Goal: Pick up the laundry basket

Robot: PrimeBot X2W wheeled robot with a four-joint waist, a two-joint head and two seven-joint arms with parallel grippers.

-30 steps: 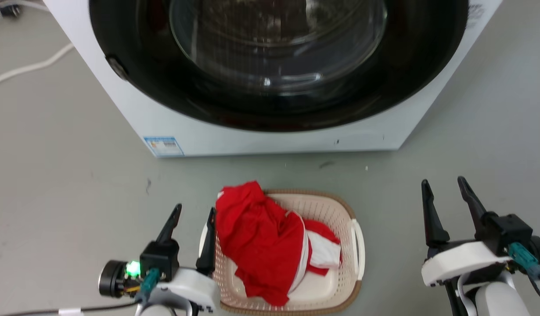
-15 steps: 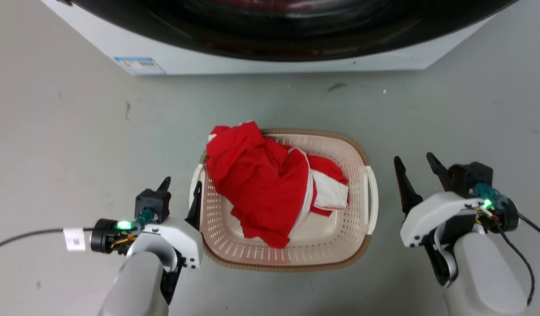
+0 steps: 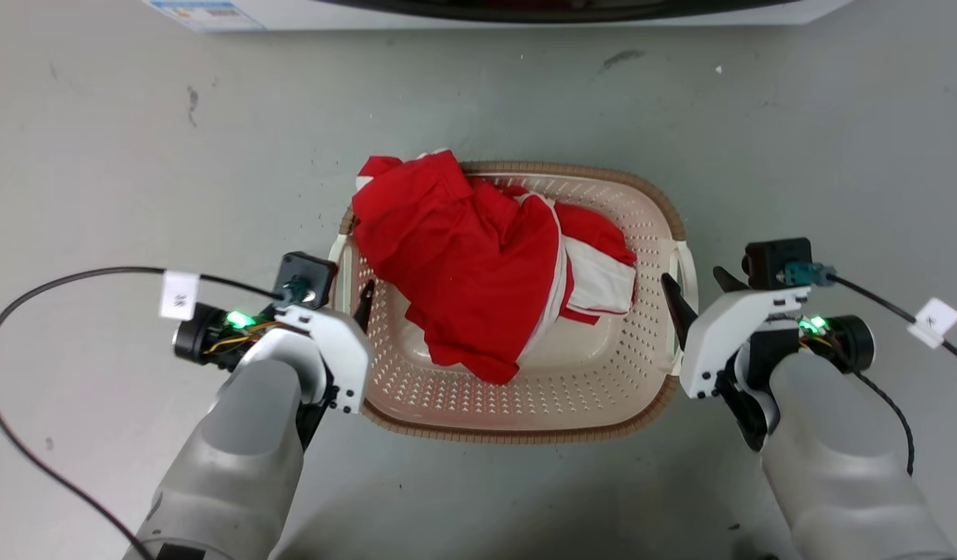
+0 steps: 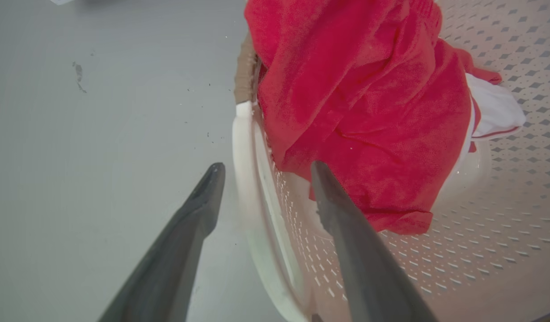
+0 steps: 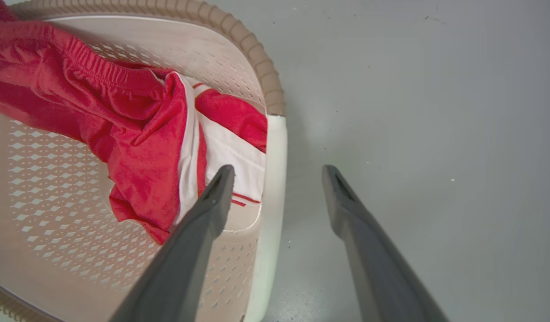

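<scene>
Basket sits on the floor, not yet lifted. My left gripper and right gripper both gape astride its handles, grasping nothing.

Lighting bright, even, diffuse, overhead; no glare. Head view sharp, with a soft shadow on the grey floor at the robot side of the laundry basket. Wrist views: wide-angle bowing of the basket's rim. Left gripper and right gripper defocused nearest the lens. Basket's white handle fairly sharp there.
</scene>
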